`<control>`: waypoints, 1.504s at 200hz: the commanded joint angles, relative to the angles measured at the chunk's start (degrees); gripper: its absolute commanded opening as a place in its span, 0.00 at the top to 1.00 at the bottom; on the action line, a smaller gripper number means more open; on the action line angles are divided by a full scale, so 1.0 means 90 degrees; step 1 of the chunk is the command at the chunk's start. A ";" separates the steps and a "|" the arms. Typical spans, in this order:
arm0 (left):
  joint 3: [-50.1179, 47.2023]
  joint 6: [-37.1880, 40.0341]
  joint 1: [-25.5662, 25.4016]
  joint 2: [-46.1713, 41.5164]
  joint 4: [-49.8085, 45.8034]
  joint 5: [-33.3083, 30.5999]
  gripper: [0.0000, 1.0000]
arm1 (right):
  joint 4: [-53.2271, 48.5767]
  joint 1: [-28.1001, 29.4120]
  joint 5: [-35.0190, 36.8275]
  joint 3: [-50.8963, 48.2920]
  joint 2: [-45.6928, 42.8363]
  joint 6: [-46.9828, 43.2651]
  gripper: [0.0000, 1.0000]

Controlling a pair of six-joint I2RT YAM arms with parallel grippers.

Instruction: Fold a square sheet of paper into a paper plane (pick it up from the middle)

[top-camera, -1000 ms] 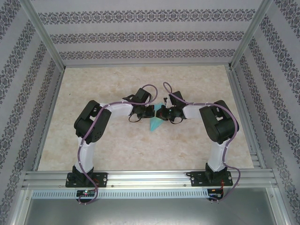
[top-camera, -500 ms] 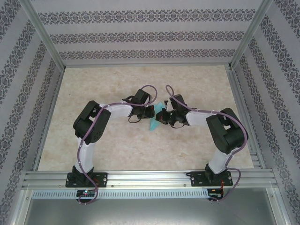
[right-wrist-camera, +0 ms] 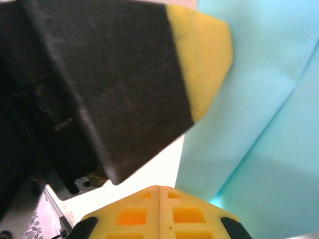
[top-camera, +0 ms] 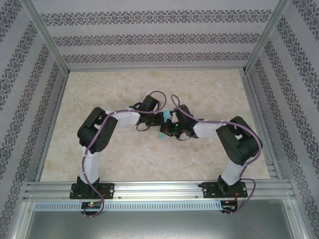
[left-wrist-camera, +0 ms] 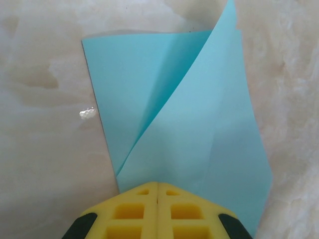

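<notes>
The turquoise square sheet of paper (left-wrist-camera: 199,129) lies partly folded on the table, one flap curling up along a slanted crease. In the top view a small strip of the sheet (top-camera: 162,134) shows between the two wrists. My left gripper (left-wrist-camera: 158,183) is shut, its yellow tips resting on the sheet's near edge. My right gripper (right-wrist-camera: 159,187) is shut too, beside the paper's (right-wrist-camera: 259,99) left edge and just below the left gripper's black and yellow finger (right-wrist-camera: 199,64). From above, the left gripper (top-camera: 159,121) and right gripper (top-camera: 168,130) nearly touch at mid-table.
The beige marble-patterned tabletop (top-camera: 124,89) is ringed by an aluminium frame (top-camera: 149,188) and patterned walls. A small shiny speck (left-wrist-camera: 87,113) sits on the table left of the paper. Purple cables loop over both wrists.
My right arm has swung left, bringing its gripper over the paper and close against the left gripper, so less paper shows from above. The left arm has barely shifted.
</notes>
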 commanded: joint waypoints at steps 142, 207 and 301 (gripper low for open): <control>-0.0220 -0.0044 0.0002 0.0195 -0.0675 -0.0151 1.00 | -0.0110 0.0206 0.0089 -0.0292 0.0311 -0.0108 0.96; -0.0220 -0.0035 0.0008 0.0195 -0.0701 -0.0158 1.00 | -0.0335 0.0233 0.0136 -0.0215 0.0531 -0.0174 0.96; -0.0230 -0.0044 0.0006 0.0214 -0.0690 -0.0156 1.00 | -0.0332 0.0448 0.0069 -0.0364 0.0025 -0.0229 0.95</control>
